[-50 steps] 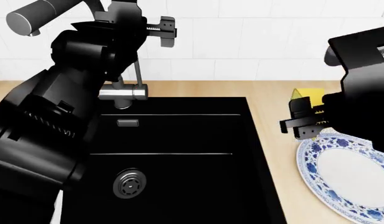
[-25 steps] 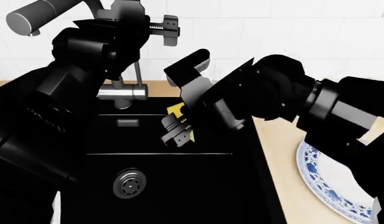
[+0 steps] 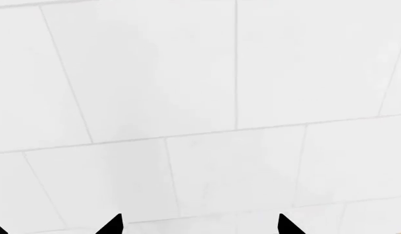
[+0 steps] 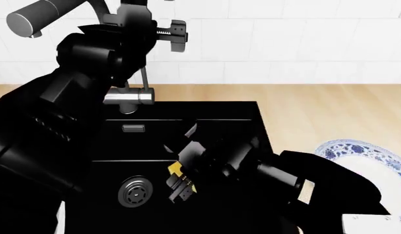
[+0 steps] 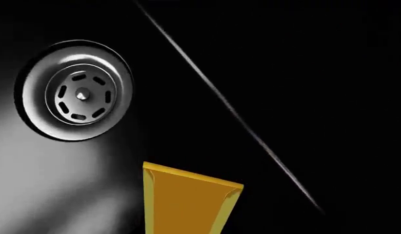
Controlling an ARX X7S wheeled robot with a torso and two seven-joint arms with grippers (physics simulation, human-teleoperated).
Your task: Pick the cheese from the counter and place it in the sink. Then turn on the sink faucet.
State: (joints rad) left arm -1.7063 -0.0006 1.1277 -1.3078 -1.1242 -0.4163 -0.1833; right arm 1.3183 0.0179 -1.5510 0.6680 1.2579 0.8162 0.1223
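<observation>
Head view, far left: my left arm rises across the sink's left edge, and my left gripper (image 4: 168, 33) is held high before the white tiled wall (image 4: 285, 44), level with the top of the sink faucet (image 4: 132, 95). In the left wrist view only two black fingertips (image 3: 112, 225) show, set apart against bare wall tiles with nothing between them, so I read this gripper as open.

Centre: the sink (image 4: 207, 122) is a black rectangular basin set into the counter (image 4: 317, 112), with its round metal drain (image 4: 135, 191) low and left of middle. My right arm reaches in from the lower right, and my right gripper (image 4: 179, 185) sits inside the basin just right of the drain. Its fingers are closed on the cheese (image 4: 175, 168), a small yellow wedge seen between them. In the right wrist view the cheese (image 5: 187, 204) projects forward above the dark sink floor, with the drain (image 5: 75, 92) near it. Whether the wedge touches the floor I cannot tell.

Right: a blue-patterned plate (image 4: 347, 148) lies on the counter beside the sink, partly hidden by my right arm.
</observation>
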